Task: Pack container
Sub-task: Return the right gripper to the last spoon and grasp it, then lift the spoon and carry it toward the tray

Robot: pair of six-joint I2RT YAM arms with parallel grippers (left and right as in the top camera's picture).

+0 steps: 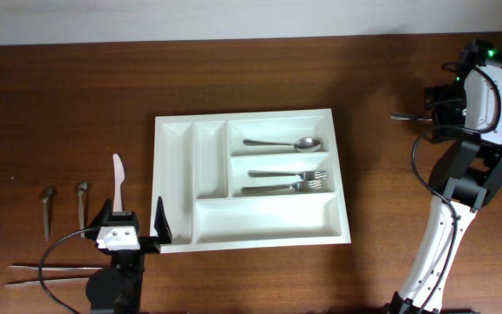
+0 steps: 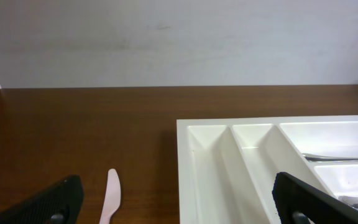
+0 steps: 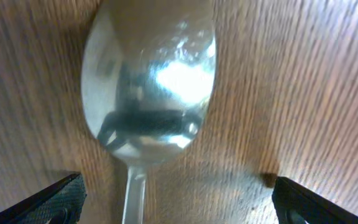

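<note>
Just ahead of the left gripper [image 1: 132, 212], whose jaws stand wide apart and hold nothing, lies a white plastic knife [image 1: 118, 178]. Right of that gripper sits the white cutlery tray [image 1: 174, 179], holding a stored spoon [image 1: 282, 144] and two forks [image 1: 286, 180]. Beneath the right gripper [image 3: 178, 200], likewise spread and empty, lies a loose spoon [image 3: 148, 93].

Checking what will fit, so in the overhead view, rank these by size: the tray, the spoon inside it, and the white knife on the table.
1. Tray
2. Spoon
3. Knife, which looks shorter than the spoon, but its lower end is hidden, so its full length is unsure.
</note>
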